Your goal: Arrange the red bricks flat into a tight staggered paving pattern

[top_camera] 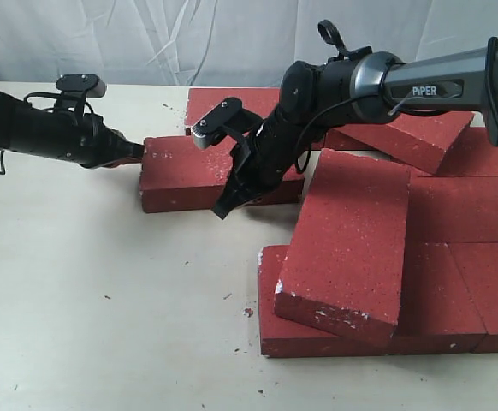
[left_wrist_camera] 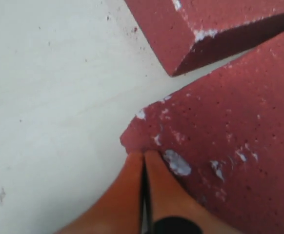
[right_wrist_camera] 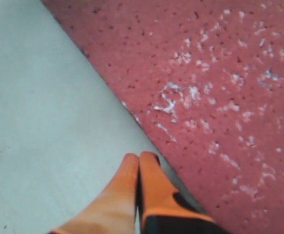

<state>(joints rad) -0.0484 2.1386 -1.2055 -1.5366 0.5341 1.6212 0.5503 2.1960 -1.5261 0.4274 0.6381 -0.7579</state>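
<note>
Several red bricks lie on the pale table. One brick (top_camera: 199, 171) lies flat at centre left, with another (top_camera: 223, 103) behind it. My left gripper (top_camera: 138, 152) is shut and empty, its orange tips pressed against that brick's left end (left_wrist_camera: 215, 146). My right gripper (top_camera: 225, 208) is shut and empty too, tips down at the table beside the same brick's front face (right_wrist_camera: 215, 87). At the right, one brick (top_camera: 347, 244) leans tilted over a flat row (top_camera: 454, 300). More bricks (top_camera: 412, 137) lie behind.
The table (top_camera: 86, 300) is bare at the left and front, with small crumbs (top_camera: 247, 312) scattered near the bricks. A wrinkled white cloth (top_camera: 146, 38) hangs along the back. The right arm's black body (top_camera: 352, 86) reaches over the back bricks.
</note>
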